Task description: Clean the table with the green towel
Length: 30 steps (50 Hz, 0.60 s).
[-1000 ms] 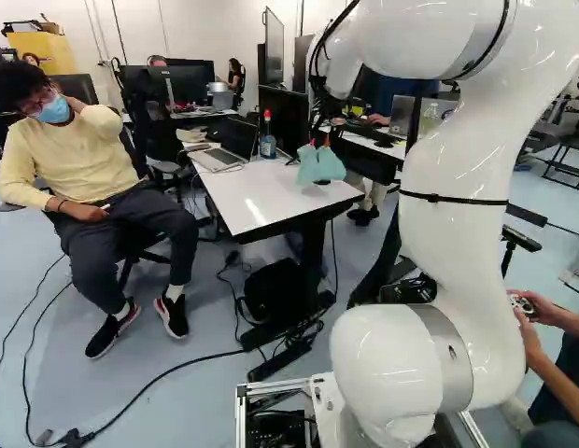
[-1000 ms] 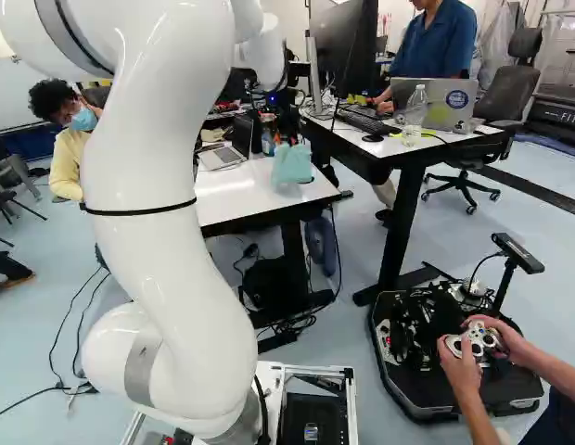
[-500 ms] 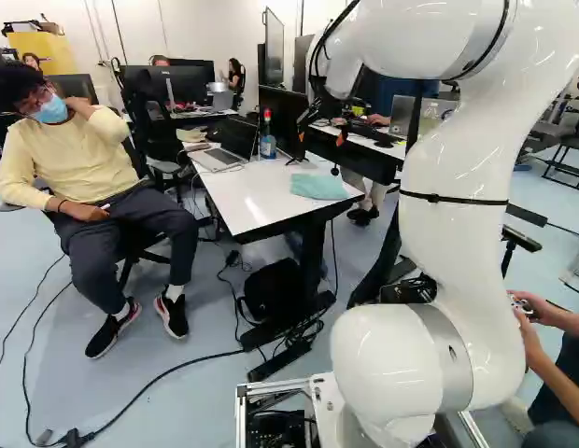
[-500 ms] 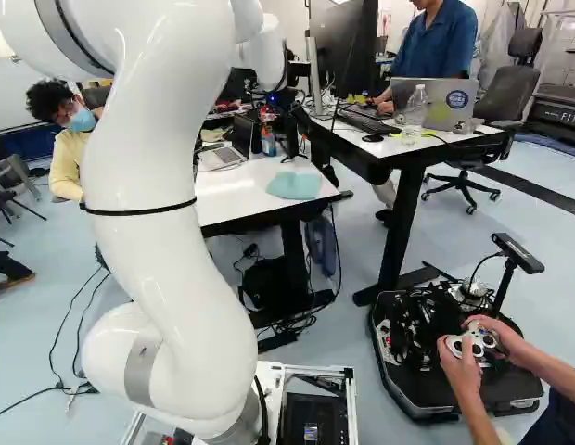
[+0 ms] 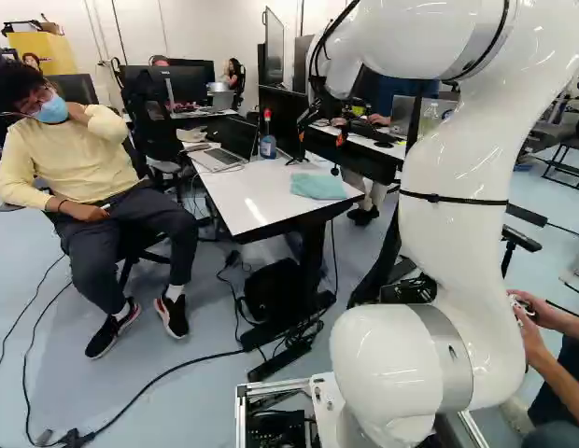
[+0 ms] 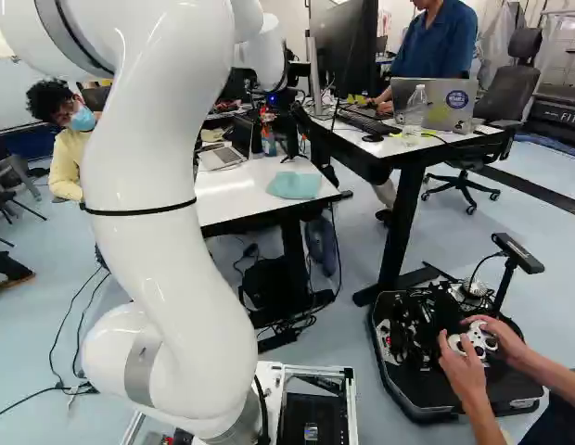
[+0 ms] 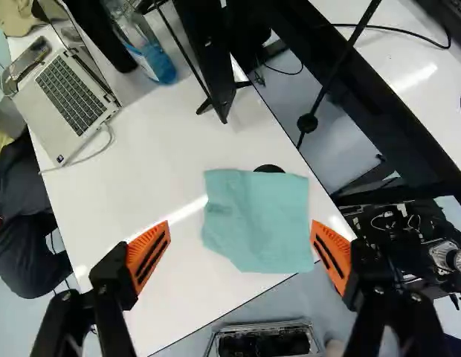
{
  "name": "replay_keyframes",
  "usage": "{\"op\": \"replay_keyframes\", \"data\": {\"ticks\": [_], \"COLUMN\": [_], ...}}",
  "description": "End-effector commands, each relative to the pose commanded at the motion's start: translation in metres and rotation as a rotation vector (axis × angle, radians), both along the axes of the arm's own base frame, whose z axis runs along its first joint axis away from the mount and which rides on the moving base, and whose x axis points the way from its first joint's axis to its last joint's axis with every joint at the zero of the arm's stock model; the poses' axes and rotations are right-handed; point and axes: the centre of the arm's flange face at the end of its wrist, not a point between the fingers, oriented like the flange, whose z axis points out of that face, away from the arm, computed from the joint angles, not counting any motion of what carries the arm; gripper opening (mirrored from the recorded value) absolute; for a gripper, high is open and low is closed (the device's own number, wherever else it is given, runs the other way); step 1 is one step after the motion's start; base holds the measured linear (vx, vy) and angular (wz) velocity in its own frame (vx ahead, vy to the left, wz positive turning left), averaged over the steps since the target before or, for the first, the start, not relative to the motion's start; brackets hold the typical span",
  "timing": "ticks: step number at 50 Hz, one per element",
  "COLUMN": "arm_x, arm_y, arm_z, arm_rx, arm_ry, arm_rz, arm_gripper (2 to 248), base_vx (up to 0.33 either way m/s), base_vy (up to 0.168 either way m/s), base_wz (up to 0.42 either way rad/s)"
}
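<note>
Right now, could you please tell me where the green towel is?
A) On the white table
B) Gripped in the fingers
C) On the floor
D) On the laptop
A: the green towel lies on the white table, and the gripper is open.

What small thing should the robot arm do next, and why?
Probably lower the black gripper with orange pads toward the green cloth towel: it stands open and holds nothing, while the towel lies loose ahead of it on the white-topped table.
</note>
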Motion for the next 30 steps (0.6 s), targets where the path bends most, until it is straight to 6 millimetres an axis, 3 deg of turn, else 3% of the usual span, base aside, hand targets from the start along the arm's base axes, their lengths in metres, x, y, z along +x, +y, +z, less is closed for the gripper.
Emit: {"op": "replay_keyframes", "data": {"ticks": [30], "arm_x": [-0.009], "arm_y": [0.003], "arm_z": [-0.011], "arm_rx": [-0.010], "arm_ry": [-0.031], "arm_rz": [0.000], "arm_gripper": [247], "base_vx": [0.000], "base_vy": [0.000], "base_wz": [0.000]}}
